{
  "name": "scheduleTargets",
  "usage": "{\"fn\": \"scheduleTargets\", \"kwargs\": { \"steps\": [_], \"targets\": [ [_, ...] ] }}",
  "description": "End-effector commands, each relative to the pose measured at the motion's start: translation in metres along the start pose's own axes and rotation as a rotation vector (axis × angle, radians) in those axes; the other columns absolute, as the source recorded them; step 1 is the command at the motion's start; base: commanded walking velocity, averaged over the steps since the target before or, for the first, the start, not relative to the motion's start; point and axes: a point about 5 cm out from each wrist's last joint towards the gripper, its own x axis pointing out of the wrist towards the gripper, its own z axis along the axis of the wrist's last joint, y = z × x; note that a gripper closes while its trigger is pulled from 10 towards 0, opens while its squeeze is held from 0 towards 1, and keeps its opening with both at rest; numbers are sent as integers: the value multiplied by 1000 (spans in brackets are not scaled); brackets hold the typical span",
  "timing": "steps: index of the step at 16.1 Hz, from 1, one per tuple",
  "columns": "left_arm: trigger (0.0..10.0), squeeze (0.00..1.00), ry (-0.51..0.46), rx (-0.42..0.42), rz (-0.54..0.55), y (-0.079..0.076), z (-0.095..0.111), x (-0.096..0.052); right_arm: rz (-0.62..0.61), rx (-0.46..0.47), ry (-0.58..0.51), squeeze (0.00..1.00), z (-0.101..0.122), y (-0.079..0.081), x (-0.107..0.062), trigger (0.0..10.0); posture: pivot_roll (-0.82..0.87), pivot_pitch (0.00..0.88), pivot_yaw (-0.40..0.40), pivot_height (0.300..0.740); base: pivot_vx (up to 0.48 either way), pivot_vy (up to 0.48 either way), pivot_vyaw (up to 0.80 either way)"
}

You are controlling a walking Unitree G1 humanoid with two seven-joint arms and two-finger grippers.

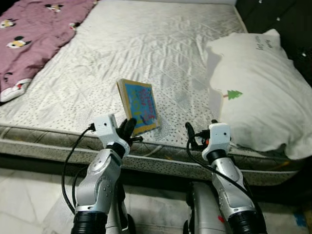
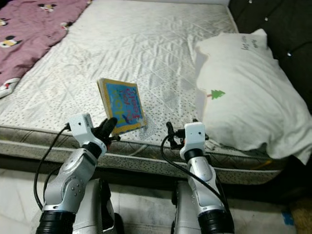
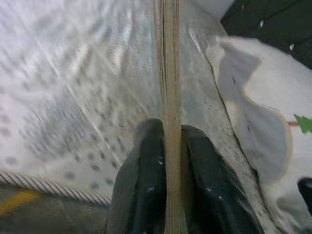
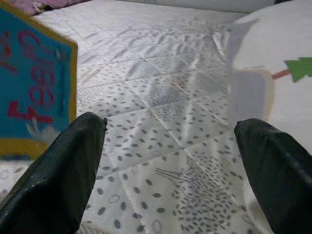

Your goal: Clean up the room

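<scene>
The left gripper (image 1: 130,127) has its fingers (image 3: 146,180) clamped on the lower edge of a blue book (image 1: 140,106), holding it tilted above the bed (image 1: 146,44). The right gripper (image 4: 170,161) hovers with fingers apart, the pillow (image 1: 258,92) just beyond them.

Silver arms, white wrist blocks, black cables, seemingly glossy black fingers (image 3: 146,180).

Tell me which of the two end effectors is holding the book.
The left end effector: its two black fingers pinch the blue book by its edge, above the mattress. The right end effector is open, holding nothing, near the white pillow.
</scene>
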Motion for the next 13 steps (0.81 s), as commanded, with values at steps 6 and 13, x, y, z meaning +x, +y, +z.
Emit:
{"fn": "scheduleTargets", "kwargs": {
  "steps": [6, 13],
  "targets": [
    [10000, 0, 209, -91, -168, -19, -5, 20, -15, -4, -9, 0, 2, -3, 1, 10000, -114, 156, 24, 549, 0, 0, 0],
    [10000, 0, 316, -133, -202, -11, -9, 28, -139, -43, 16, 0, 3, -43, -25, 10000, -150, 162, 18, 549, 0, 0, -229]
  ]
}}
